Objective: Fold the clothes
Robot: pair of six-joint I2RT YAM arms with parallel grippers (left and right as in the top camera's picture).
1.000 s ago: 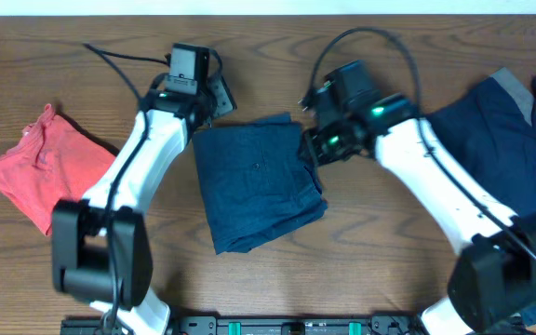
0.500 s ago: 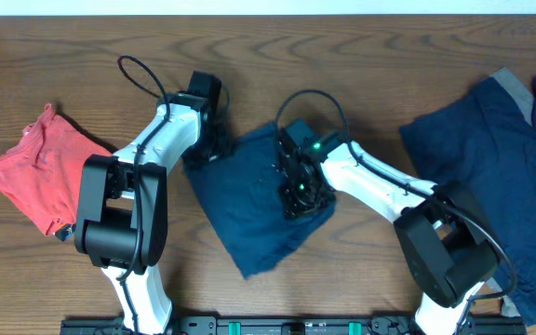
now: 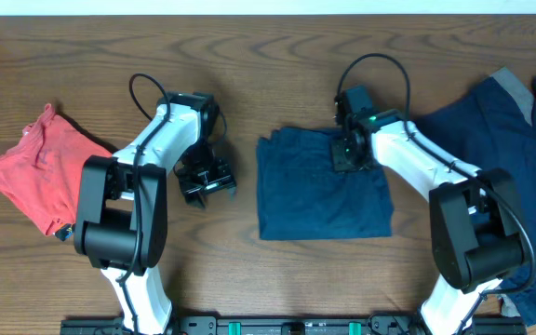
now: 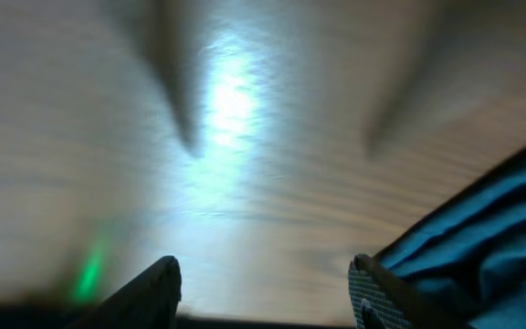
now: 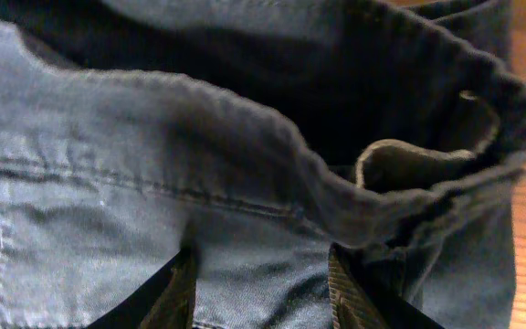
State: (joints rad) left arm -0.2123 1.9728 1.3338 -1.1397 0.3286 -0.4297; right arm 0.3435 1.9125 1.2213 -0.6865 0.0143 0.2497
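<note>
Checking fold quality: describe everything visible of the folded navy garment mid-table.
The folded navy garment is dark blue, denim-like cloth with stitched seams, lying flat as a roughly rectangular stack, layered edges showing at its far side. It lies on the wooden table, slightly right of centre. The right gripper is down at its far edge, jaws apart; the left gripper is clear of it.

Overhead: bright, even top light, sharp edge to edge. Only soft, short shadows on the table [image 3: 249, 56], no glare. Left wrist: heavy blur, fingertips fairly crisp. Blown-out white glare patch [image 4: 231, 100] on the wood, top centre. Green glow [image 4: 88, 272] bottom left. Navy garment [image 4: 482, 238] smeared at right. Right wrist: dimmer, same garment's seams crisp mid-frame, deep shadow inside the folds, bottom edge soft.
</note>
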